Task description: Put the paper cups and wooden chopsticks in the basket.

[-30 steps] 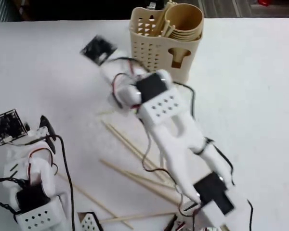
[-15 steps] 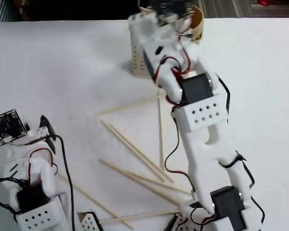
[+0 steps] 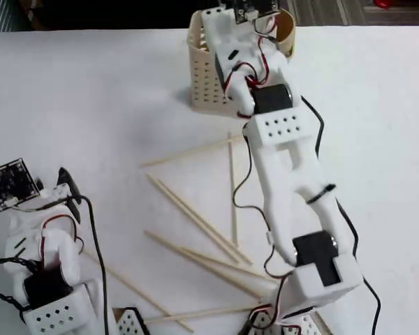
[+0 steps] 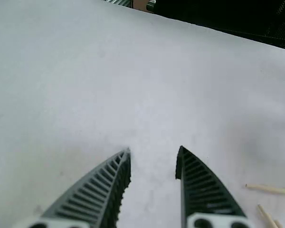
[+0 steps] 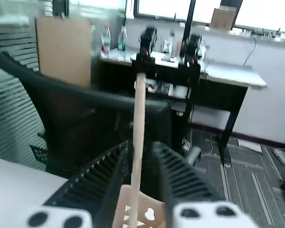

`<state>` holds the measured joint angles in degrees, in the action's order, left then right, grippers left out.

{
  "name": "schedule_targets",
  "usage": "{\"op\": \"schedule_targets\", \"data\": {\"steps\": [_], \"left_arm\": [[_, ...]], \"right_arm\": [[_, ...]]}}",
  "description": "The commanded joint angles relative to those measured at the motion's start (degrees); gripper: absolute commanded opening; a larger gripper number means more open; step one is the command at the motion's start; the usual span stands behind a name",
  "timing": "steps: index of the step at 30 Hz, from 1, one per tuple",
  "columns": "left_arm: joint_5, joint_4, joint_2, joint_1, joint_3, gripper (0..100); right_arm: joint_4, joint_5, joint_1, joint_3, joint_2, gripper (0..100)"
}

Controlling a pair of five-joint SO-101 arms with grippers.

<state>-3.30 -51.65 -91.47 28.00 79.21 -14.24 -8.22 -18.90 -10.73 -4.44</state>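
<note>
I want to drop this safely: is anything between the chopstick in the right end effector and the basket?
Nothing visible does. The right end effector holds the wooden chopstick upright over the basket, which shows just below it.

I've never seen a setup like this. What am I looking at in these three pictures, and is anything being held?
These are two small white robot arms at a white table. One picture looks down from above; the other two come from cameras on each arm's wrist. The right arm stretches over a cream basket with paper cups in it. Its wrist picture shows the right claw shut on a wooden chopstick, held upright. The left claw is open above bare table. Several more chopsticks lie scattered on the table.
</note>
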Motion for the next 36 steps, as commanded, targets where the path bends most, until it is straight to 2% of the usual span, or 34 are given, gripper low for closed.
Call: {"op": "schedule_targets", "data": {"steps": [1, 4, 10, 13, 16, 22, 30, 36], "left_arm": [[0.4, 0.0, -0.7, 0.4, -0.3, 17], [0.5, 0.1, -0.7, 0.4, -0.3, 17], [0.6, 0.2, -0.7, 0.4, -1.5, 17], [3.1, -0.4, -0.4, -0.1, -4.0, 17], [5.9, -2.2, -0.4, -3.8, -6.1, 17], [12.4, -11.0, -0.3, -12.5, -14.1, 17], [21.0, -22.4, -0.1, -16.0, -24.0, 17], [28.4, -27.3, 12.1, -19.5, -30.6, 17]], "right_arm": [[-2.2, 0.5, 0.7, -2.5, 2.0, 22.9], [-10.9, 0.5, -0.2, -3.2, 7.8, 20.1], [-36.8, 0.5, -2.8, -1.4, 21.0, 2.3], [-48.1, 0.6, -2.7, 3.7, 26.2, 3.3], [-53.1, 0.4, -2.0, 10.6, 30.3, 3.4], [-53.6, 0.6, 0.4, 26.3, 36.5, 1.9], [-51.4, 0.7, 1.1, 36.3, 37.6, 1.9], [-40.3, 2.5, 13.0, 42.2, 37.6, 1.9]]}}
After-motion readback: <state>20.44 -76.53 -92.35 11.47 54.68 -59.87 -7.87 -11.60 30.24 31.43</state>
